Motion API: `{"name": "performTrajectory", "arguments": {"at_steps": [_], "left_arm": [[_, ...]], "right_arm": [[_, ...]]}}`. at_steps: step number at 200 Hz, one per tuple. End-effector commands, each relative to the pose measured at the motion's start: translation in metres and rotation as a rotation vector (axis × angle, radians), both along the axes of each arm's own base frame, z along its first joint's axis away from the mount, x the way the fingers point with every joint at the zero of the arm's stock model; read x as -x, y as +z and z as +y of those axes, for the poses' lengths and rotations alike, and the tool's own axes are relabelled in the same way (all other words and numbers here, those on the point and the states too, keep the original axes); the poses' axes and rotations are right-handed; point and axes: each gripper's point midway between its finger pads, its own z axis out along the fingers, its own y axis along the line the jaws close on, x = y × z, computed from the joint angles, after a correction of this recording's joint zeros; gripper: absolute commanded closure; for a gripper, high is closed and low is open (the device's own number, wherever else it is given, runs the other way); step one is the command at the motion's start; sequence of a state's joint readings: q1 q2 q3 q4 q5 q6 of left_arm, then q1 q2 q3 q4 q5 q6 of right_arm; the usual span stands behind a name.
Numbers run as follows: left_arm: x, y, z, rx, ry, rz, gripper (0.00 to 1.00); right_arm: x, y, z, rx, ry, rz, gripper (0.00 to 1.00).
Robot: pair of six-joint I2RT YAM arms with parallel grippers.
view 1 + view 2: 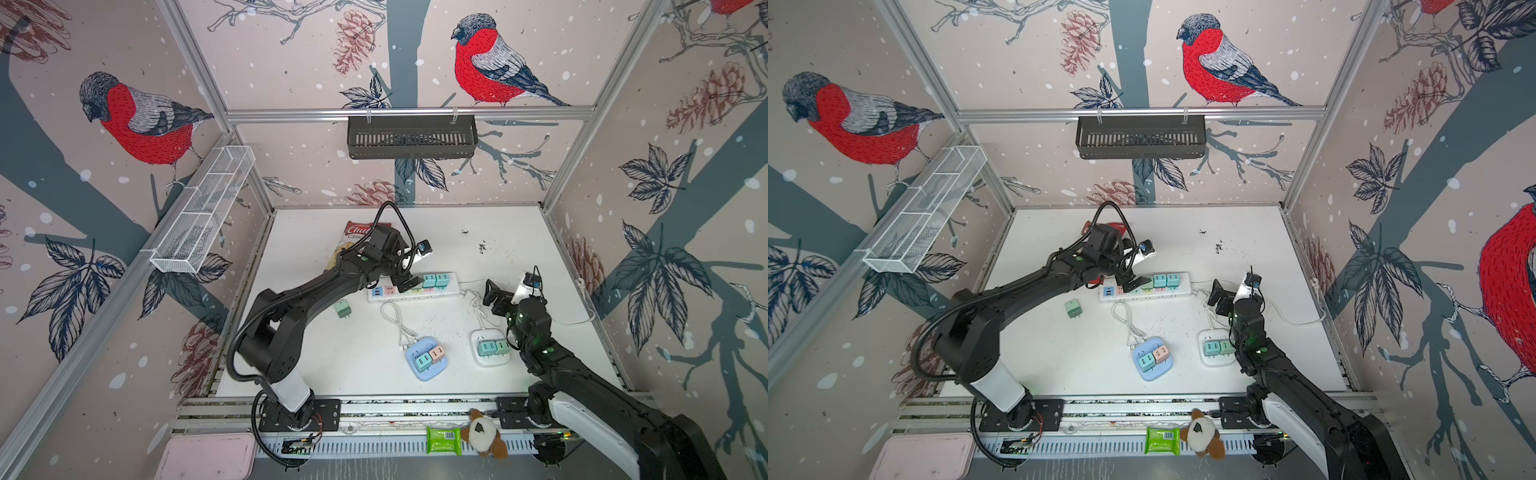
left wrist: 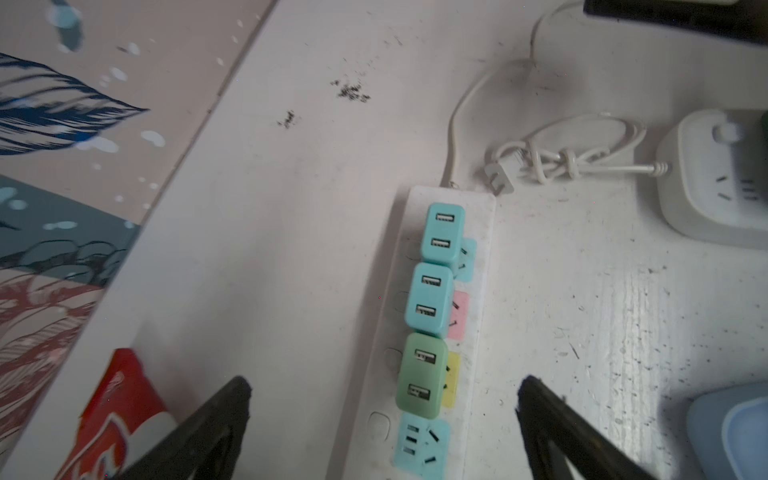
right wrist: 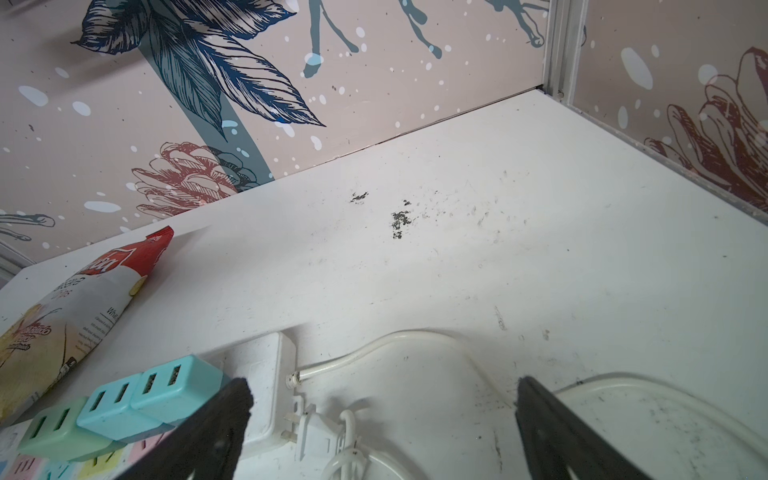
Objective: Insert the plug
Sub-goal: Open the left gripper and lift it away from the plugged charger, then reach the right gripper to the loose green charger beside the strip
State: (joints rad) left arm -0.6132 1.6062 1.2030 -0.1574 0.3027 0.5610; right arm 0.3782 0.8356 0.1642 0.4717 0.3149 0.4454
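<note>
Now green charger (image 2: pixel 422 376) sits in power strip (image 2: pixel 453 197); L fingers (image 2: pixel 216 424) wide open either side, R fingers (image 3: pixel 552 419) open, empty. Risk: if only half-seated, a finger clips it on retreat and pops it out.

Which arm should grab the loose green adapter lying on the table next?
Left. The loose green adapter lies left of the power strip, nearer the open left tool; the right tool, also open, hovers past the strip's opposite end.
</note>
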Motion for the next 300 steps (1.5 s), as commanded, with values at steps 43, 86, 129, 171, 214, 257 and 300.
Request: {"name": "performTrajectory", "arguments": {"at_steps": [43, 86, 129, 171, 214, 257, 300], "left_arm": [[0.011, 0.119, 0.112, 0.680, 0.713, -0.033, 0.02], [0.031, 0.057, 0.180, 0.953, 1.147, 0.246, 0.02], [0.076, -0.001, 0.298, 1.128, 1.847, 0.049, 0.01], [0.069, 0.018, 0.302, 0.971, 1.846, -0.060, 0.02], [0.059, 0.011, 0.311, 0.722, 1.846, -0.092, 0.03], [0.056, -0.009, 0.337, 0.765, 1.889, -0.011, 0.03], [0.058, -0.053, 0.371, 0.827, 1.987, 0.171, 0.03]], "right_arm": [[-0.001, 0.005, 0.004, -0.023, 0.016, 0.006, 0.01], [-0.002, 0.014, -0.021, -0.160, -0.179, 0.045, 0.00], [0.000, 0.032, 0.001, -0.192, -0.040, 0.012, 0.01], [0.024, 0.051, 0.062, -0.249, 0.331, -0.082, 0.00], [0.036, 0.058, 0.093, -0.091, 0.350, -0.024, 0.01], [0.043, 0.059, 0.126, -0.003, 0.415, 0.022, 0.05], [0.052, 0.051, 0.191, 0.055, 0.539, 0.061, 0.17]]}}
